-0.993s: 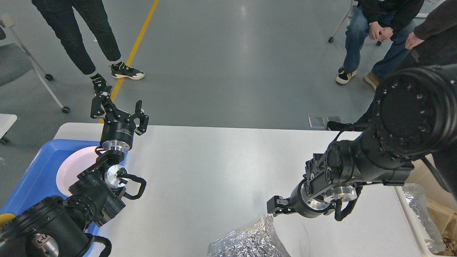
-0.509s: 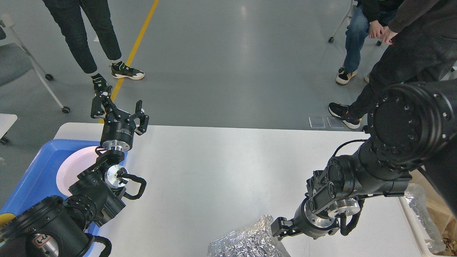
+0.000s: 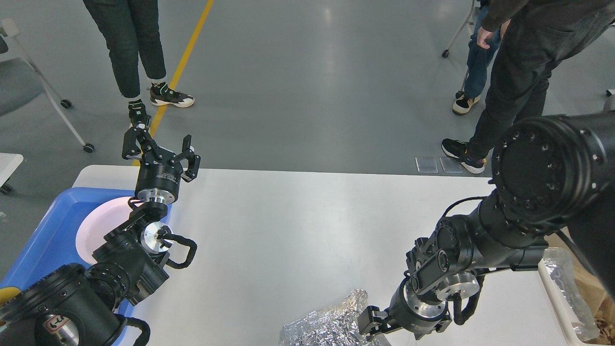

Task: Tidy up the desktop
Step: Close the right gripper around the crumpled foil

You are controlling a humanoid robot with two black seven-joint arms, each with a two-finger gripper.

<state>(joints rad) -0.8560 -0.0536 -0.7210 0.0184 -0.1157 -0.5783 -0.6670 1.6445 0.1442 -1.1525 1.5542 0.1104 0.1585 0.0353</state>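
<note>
Your white table fills the middle, smooth and mostly bare, grey floor beyond. Crumpled foil sits at its near edge, touching your right end effector, whose jaw state I can't tell. Left end effector spread wide, empty.

One head camera looks forward and down over the desktop.
</note>
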